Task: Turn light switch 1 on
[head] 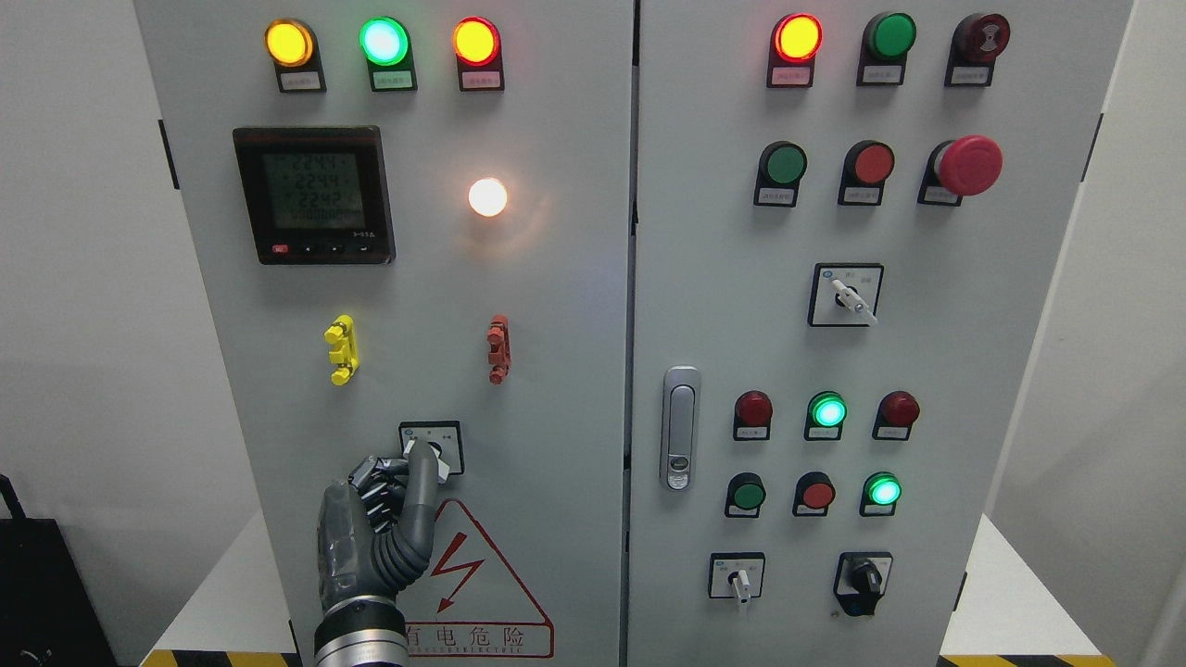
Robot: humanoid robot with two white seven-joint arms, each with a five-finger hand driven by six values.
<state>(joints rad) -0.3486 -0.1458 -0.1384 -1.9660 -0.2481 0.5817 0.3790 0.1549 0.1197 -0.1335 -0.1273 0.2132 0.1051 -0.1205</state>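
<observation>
Sitting just above the red warning triangle (477,579), the small rotary light switch (432,448) looks stiff and rigid, best pinched at its knob, where the left hand (394,505) has its fingers closed on it.

Head view; close, facing cabinet (574,306)
</observation>
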